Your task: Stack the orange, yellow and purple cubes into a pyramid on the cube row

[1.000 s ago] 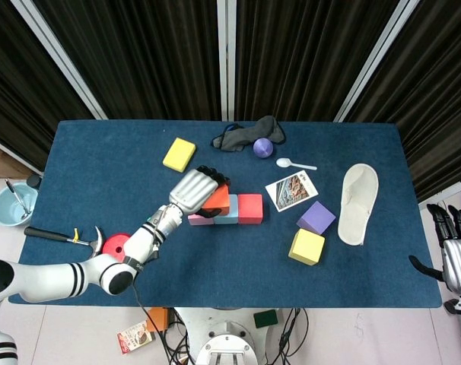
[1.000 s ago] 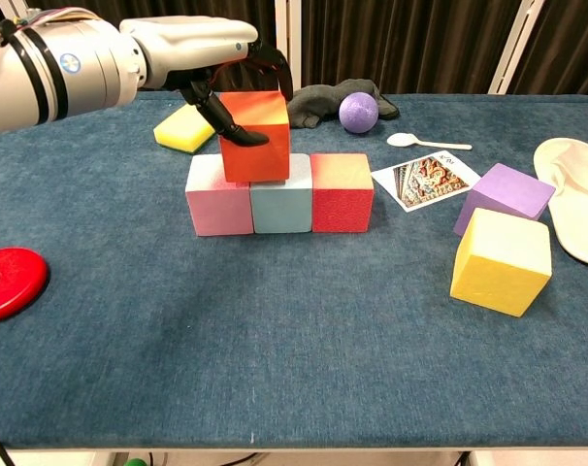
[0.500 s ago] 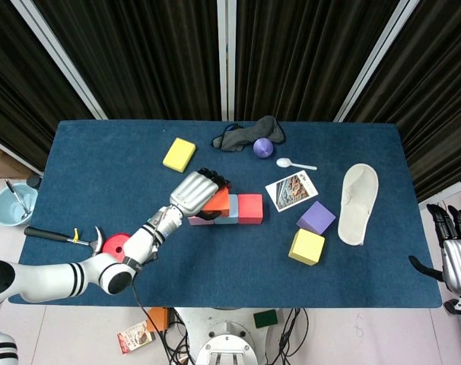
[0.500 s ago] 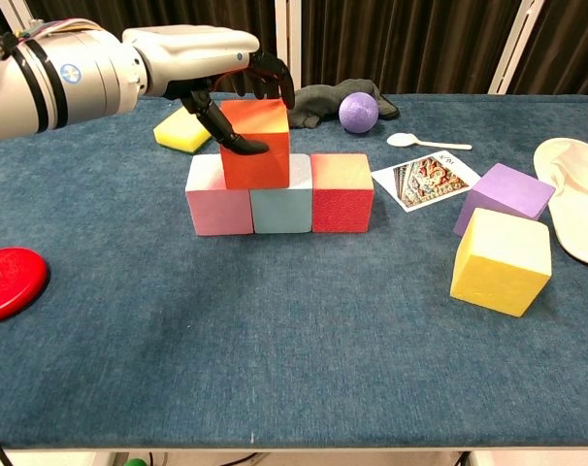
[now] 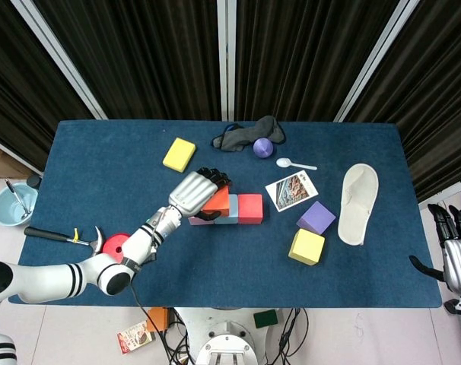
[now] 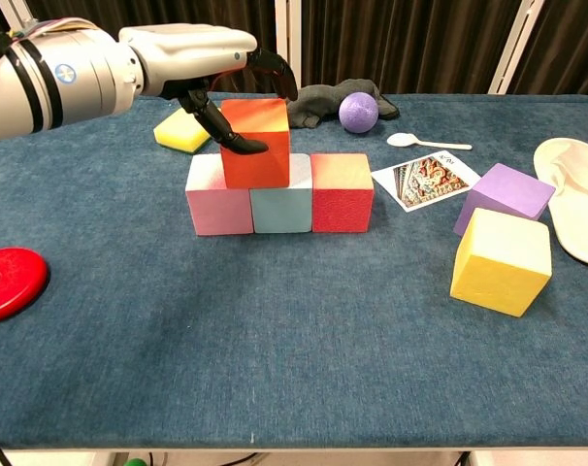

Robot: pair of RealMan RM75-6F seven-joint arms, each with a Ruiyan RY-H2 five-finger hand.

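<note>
Chest view is showing our left hand gripping the orange cube from above, thumb on the near face and the dark fingers curling over the far top edge, so we are clamping it front to back. We are setting it on the cube row, straddling the seam between the pink cube and the grey-blue cube; it appears to be resting on both, a bridging spot that leaves room for a second cube beside it over the red cube. We are judging this to be the placing step, with release not yet made. The yellow cube and the purple cube are waiting on the tabletop well to the right, touching or nearly so, nearer our right hand, which is hanging off the tabletop's edge in the head view, holding nothing, fingers extended. A photo card is lying between row and spare cubes.
</note>
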